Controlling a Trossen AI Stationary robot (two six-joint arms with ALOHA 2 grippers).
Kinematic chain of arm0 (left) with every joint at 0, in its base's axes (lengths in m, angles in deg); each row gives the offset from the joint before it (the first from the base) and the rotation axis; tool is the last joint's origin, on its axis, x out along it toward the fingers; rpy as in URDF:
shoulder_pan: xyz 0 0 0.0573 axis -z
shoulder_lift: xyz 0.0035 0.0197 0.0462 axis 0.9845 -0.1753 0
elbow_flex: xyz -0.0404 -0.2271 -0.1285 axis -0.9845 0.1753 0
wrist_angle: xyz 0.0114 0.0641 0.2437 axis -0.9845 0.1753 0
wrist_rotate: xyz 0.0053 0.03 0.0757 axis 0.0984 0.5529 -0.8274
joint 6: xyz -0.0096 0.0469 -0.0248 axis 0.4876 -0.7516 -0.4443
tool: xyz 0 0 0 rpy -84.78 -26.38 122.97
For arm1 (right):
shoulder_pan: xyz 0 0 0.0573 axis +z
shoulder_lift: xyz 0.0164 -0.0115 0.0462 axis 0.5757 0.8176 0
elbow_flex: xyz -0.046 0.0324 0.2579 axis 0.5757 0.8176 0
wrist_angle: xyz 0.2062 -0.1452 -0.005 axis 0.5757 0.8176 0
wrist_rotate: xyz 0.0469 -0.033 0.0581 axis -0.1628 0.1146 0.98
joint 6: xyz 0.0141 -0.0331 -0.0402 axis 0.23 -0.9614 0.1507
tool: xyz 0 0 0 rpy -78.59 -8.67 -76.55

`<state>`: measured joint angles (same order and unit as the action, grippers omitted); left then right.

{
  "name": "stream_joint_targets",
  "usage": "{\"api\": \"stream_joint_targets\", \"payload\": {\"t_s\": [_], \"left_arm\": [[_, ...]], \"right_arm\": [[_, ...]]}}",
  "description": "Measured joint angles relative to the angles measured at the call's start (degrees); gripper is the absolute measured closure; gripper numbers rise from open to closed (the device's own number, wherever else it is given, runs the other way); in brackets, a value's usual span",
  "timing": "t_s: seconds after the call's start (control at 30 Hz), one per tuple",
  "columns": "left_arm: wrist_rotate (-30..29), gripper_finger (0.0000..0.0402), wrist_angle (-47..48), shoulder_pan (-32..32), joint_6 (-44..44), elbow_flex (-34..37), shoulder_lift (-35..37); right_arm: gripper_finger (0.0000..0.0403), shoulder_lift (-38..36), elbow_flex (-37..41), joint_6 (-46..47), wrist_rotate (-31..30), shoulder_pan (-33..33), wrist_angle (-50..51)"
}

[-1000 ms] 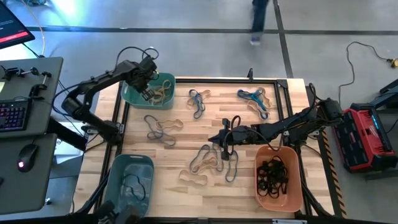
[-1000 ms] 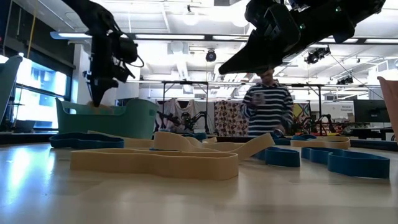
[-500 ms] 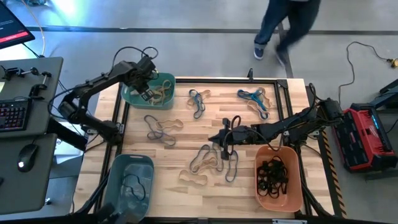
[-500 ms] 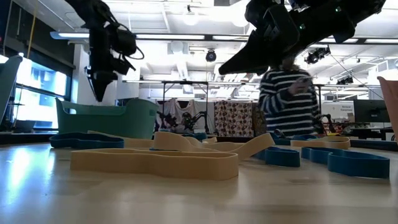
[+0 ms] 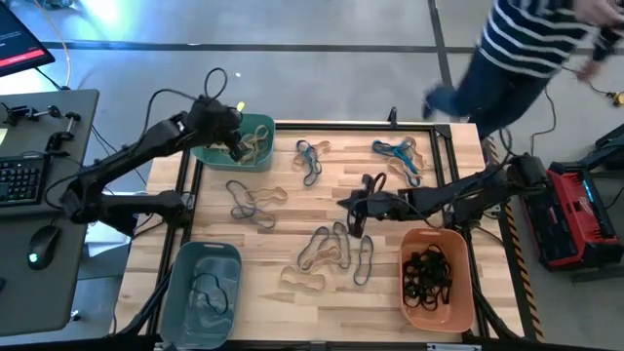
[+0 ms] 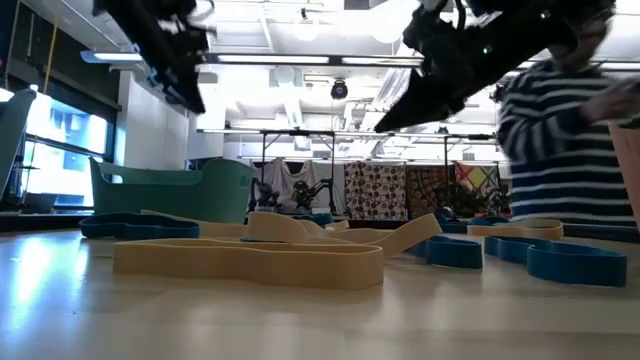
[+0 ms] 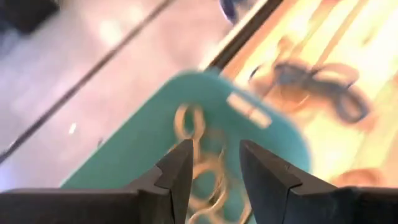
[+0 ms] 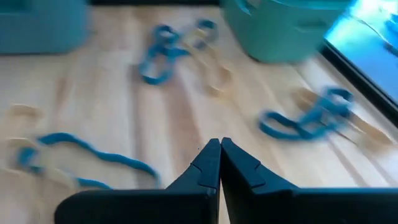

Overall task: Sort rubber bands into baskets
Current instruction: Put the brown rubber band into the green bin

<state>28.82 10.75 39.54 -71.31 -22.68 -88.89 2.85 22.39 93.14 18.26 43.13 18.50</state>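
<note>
While a person in a striped top [image 5: 531,44] passes at the upper right of the high view, the scene reads as follows
Left claw [image 5: 237,139]: over the teal-green basket [image 5: 210,153] at the upper left of the tabletop [image 5: 292,302]; its fingers [image 7: 177,171] stand apart with nothing between them
Teal-green basket contents: tan rubber bands [image 5: 253,144], seen past the fingers in the left wrist view [image 7: 199,134]
Right claw [image 5: 358,207]: near the middle of the tabletop, above the loose bands; fingers pressed together, holding nothing that shows
Loose rubber bands [image 5: 331,249]: tan, blue and grey loops strewn over the middle and upper part of the tabletop
Orange basket [image 5: 466,297]: lower right, holding a heap of black bands [image 5: 427,275]
Grey-blue basket [image 5: 185,302]: lower left, with a few thin dark bands inside
Low view: tan and blue bands lie in front, the teal-green basket [image 6: 170,190] stands behind at left
</note>
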Motion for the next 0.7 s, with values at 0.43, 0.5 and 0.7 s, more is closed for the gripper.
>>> {"api": "stream_joint_targets", "payload": {"t_s": [0.43, 0.5, 0.7], "left_arm": [[7.2, 0.0277, -10.5, 13.2, 3.0, 2.7, 9.2], [7.2, 0.0277, -11.2, 14.9, 3.0, 2.7, 9.1], [7.2, 0.0277, -12.9, 19.5, 2.3, 2.8, 8.6]], "right_arm": [[0.04, -7.2, 0.0, 11.5, -1.4, -10.7, 25.0], [0.039, -7.2, 0.0, 13.3, -1.4, -12.4, 27.9], [0.0316, -7.2, 0.0, 19.3, -1.5, -17.8, 37.4]]}}
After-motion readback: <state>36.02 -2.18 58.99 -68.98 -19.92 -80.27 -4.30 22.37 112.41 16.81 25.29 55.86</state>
